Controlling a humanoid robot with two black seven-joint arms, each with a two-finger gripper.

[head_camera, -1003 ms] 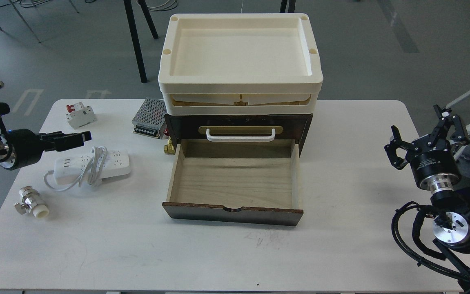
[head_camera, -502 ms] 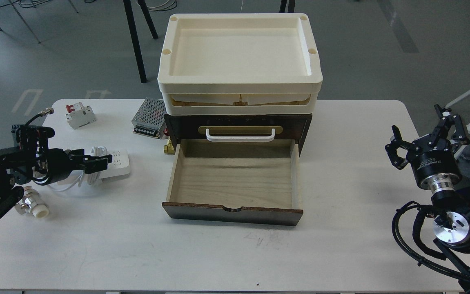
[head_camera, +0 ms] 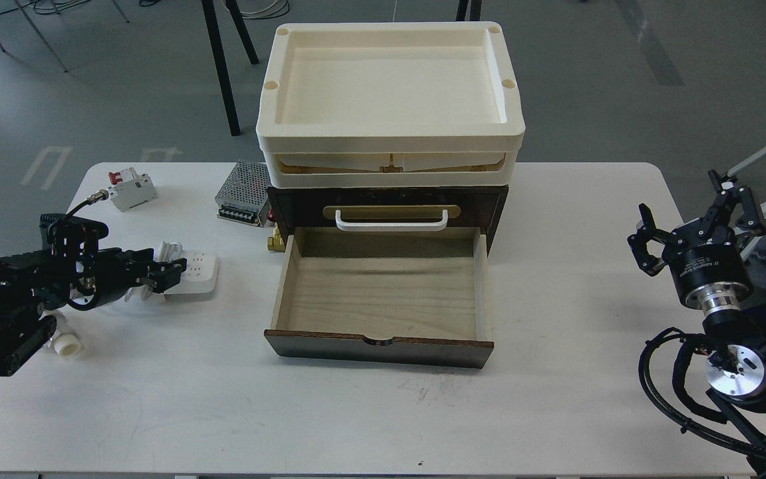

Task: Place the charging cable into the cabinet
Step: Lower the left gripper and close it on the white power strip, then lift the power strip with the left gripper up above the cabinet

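Observation:
The charging cable [head_camera: 197, 271], a flat white power strip with a white cord, lies on the white table left of the cabinet. My left arm hides its left half. My left gripper [head_camera: 164, 275] is down at the strip, its dark fingers closing on the bundled cord. The dark brown cabinet [head_camera: 497, 199] stands at the table's middle back. Its lower drawer [head_camera: 383, 296] is pulled out and its pale wood inside is bare. The upper drawer with the white handle [head_camera: 392, 220] is closed. My right gripper [head_camera: 689, 218] is open and empty, raised at the table's right edge.
Two cream plastic trays [head_camera: 389, 143] are stacked on the cabinet. A circuit breaker with a red switch [head_camera: 131, 188] and a perforated power supply box [head_camera: 244, 193] sit at the back left. A white and metal fitting [head_camera: 64, 344] lies by my left arm. A brass part [head_camera: 277, 241] sits beside the cabinet.
My left arm has dropped from above the table and moved right, so the gripper now sits low at the strip. The strip has shifted slightly right. The right arm has not moved.

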